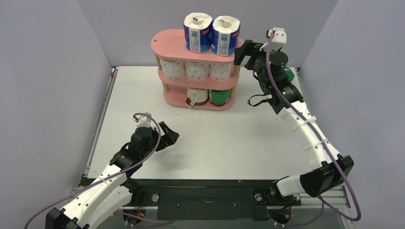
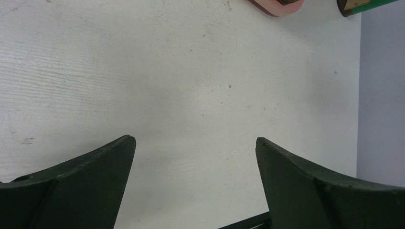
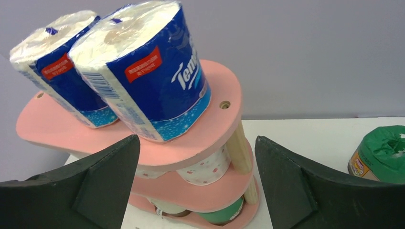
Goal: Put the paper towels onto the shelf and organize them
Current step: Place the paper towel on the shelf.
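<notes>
One green-wrapped roll (image 3: 382, 151) lies on the table (image 3: 305, 133), near the shelf (image 3: 222, 121) on its right. I judge it light, soft and slick-wrapped, so I would grip gently across its sides. Right gripper (image 3: 196, 138) and left gripper (image 2: 196, 138) stand spread and empty.

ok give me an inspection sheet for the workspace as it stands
surface: white table, faint specks
job's things: pink shelf holds two blue-wrapped rolls on top, three pink-dotted rolls in the middle, a pale roll and a green roll at the bottom; a second green roll sits on the table beside it
clutter: nothing seen
grippers: left gripper open over bare table; right gripper open by the shelf's top board, empty
cables: purple cable along each arm
surroundings: grey walls on three sides
</notes>
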{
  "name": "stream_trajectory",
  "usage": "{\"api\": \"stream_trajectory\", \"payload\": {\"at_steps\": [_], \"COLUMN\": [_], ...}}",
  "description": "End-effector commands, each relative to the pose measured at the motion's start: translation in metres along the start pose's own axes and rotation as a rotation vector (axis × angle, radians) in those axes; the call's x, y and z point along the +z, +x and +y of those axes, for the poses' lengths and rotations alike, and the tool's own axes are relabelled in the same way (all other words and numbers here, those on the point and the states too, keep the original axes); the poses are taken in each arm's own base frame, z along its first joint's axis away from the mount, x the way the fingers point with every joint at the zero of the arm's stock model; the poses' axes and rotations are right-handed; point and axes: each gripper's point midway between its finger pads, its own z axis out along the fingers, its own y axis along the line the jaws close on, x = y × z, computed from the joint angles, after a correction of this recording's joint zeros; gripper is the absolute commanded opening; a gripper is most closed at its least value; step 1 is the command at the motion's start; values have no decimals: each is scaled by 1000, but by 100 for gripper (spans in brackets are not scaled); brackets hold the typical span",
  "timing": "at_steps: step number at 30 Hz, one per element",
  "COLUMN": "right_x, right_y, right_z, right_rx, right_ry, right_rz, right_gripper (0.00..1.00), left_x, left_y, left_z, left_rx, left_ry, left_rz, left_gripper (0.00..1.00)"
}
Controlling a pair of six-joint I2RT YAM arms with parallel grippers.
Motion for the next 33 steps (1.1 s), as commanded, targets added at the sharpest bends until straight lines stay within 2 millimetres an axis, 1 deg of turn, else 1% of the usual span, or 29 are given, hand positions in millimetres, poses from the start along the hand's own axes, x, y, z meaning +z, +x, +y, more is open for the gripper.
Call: {"api": "stream_trajectory", "payload": {"at_steps": [1,2,3,4,6,7,11,15,21,24,27,33], "right_x": [5,6,13,14,24,24,32,36,43,49,53,61], "right_y": [-24,-26,-18,-21,-12,-13,-1,8,13,20,28,32], "right_z": [24,26,28,31,34,36,39,37,36,34,32,30], "right_rx": [-60,-63,-71,-71,-75,-75,-90,-104,-104,-114,-111,-110], "right_ry": [-63,-64,-64,-66,-67,-68,-78,-72,-60,-58,-58,-45], "right_rz": [-49,-44,-25,-26,-7,-9,21,42,51,67,82,83], "right_gripper": [86,87,87,87,87,87,87,86,85,85,85,85], "left_x": [-9,-9,-9,-9,-9,-10,-8,-2,5,10,14,21], "left_y": [-26,-26,-26,-25,-24,-23,-16,-8,-5,-3,-1,2], "left_z": [-36,-35,-36,-36,-35,-35,-30,-24,-25,-28,-25,-27], "left_rx": [-10,-13,-13,-15,-20,-22,-36,-39,-45,-29,-16,-13], "left_ry": [113,114,115,115,114,113,105,90,89,96,77,100], "left_rz": [-68,-68,-67,-66,-60,-55,-36,-17,3,17,26,32], "left_gripper": [96,96,96,96,96,96,96,96,96,96,96,96]}}
